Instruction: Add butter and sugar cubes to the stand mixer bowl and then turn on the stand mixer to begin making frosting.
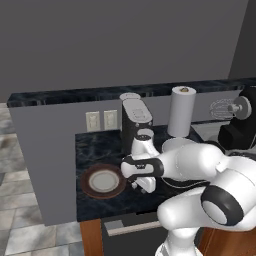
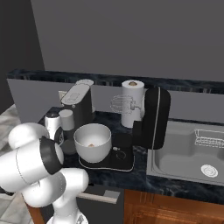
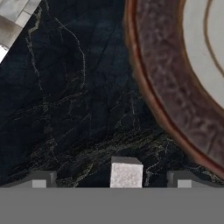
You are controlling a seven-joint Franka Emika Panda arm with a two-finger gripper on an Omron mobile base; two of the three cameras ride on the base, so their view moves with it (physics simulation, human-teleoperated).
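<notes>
A whitish sugar cube (image 3: 126,173) lies on the dark counter, between the fingertips of my open gripper (image 3: 111,180) and nearer the right one. The jaws stand wide and do not touch it. In the left base view the gripper (image 1: 145,189) points down at the counter just right of the plate. The off-white stand mixer bowl (image 2: 92,141) sits on the flat base of the black stand mixer (image 2: 154,117), with a small tan piece (image 2: 91,145) at its bottom. The mixer's head is tilted up, and the wire whisk (image 2: 121,104) is clear of the bowl. The butter is the tan piece in the bowl.
A white plate with a brown rim (image 1: 103,181) lies left of the gripper, close to it (image 3: 166,87). A coffee machine (image 1: 136,120) and a paper towel roll (image 1: 181,111) stand behind. A sink (image 2: 192,153) lies right of the mixer. The counter's front edge (image 3: 26,26) is near.
</notes>
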